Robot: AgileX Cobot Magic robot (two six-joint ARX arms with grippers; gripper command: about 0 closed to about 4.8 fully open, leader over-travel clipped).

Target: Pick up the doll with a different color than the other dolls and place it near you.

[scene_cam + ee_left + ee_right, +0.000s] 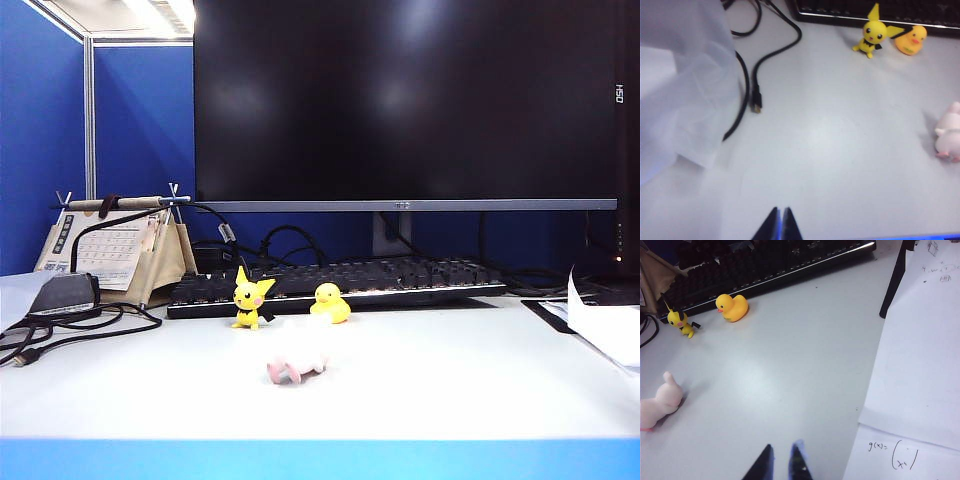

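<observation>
Black fingertips of my left claw (pixel 779 223) are pressed together with nothing between them, hanging above bare bench (pixel 840 165) and touching none of the toys. My right claw (pixel 781 463) shows its two tips with a narrow gap between them, holding nothing, above the bench just beside the sheets of paper (pixel 920 365) with handwriting on them. Neither claw shows in the exterior view. I see the pale pink-white rabbit doll (pixel 297 366) lying on its side on the white bench, apart from both claws, nearer the front blue edge than the other toys. In the left wrist view the doll (pixel 949 132) sits at the picture's edge, partly cut off; in the right wrist view the doll (pixel 659 402) shows an ear sticking out and a pink foot. Behind it, just in front of the black keyboard (pixel 340 282), stand the yellow pointy-eared figure (pixel 250 297) and the yellow duck (pixel 329 302), near each other but not touching. Black cables (pixel 752 75) lie off to the left.
</observation>
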